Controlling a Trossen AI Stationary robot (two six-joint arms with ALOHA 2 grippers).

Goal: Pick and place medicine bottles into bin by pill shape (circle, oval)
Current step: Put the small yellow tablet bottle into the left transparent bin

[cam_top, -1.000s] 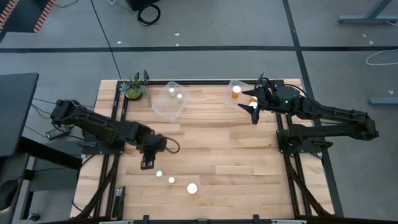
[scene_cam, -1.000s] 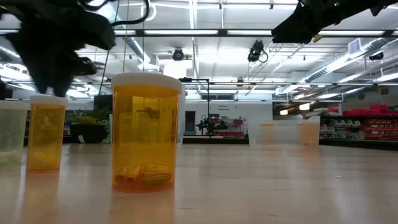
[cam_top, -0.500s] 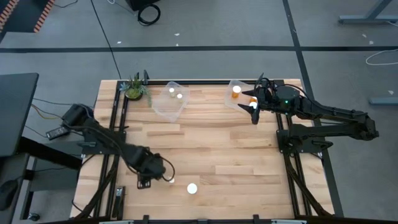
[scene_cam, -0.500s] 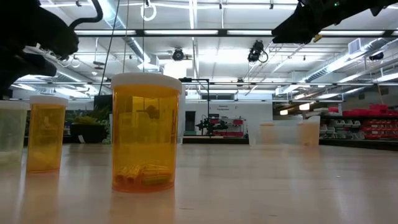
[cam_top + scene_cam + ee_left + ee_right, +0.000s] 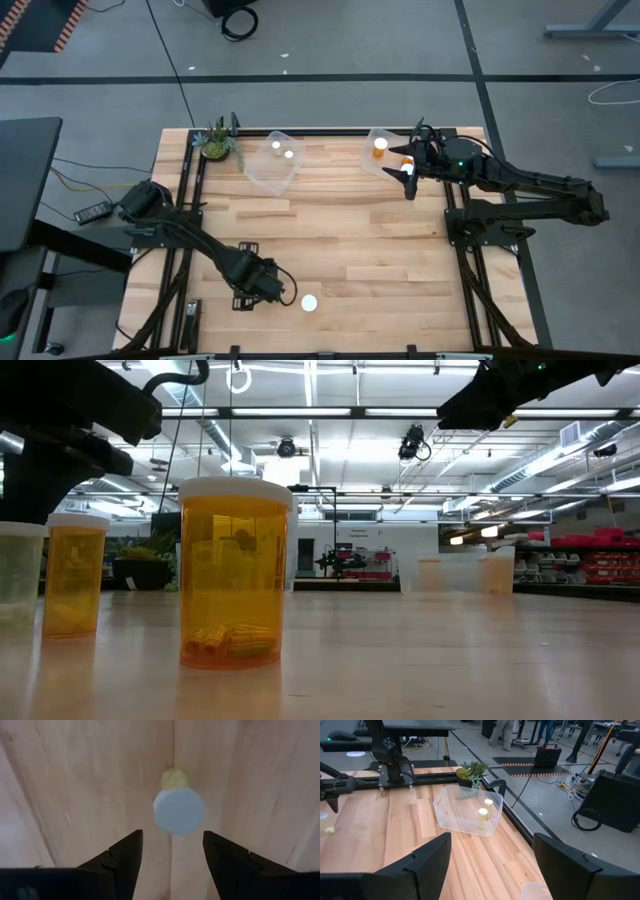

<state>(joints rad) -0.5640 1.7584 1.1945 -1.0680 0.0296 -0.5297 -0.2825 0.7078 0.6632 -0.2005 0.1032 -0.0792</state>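
A: Since a second ago, your left end effector (image 5: 262,290) has swung from mid-worktop toward the six o'clock edge of the worktop (image 5: 400,240). It hangs over a white-capped bottle (image 5: 178,810), fingers (image 5: 125,855) apart, touching nothing.

B: And the other bottles?

A: One (image 5: 309,303) stands just beside it at three o'clock. Two sit in the clear bin (image 5: 270,165) at eleven o'clock, beside the plant (image 5: 216,140).

B: Your right end effector (image 5: 408,172) hasn't budged, fingers apart over the one o'clock bin (image 5: 375,160).
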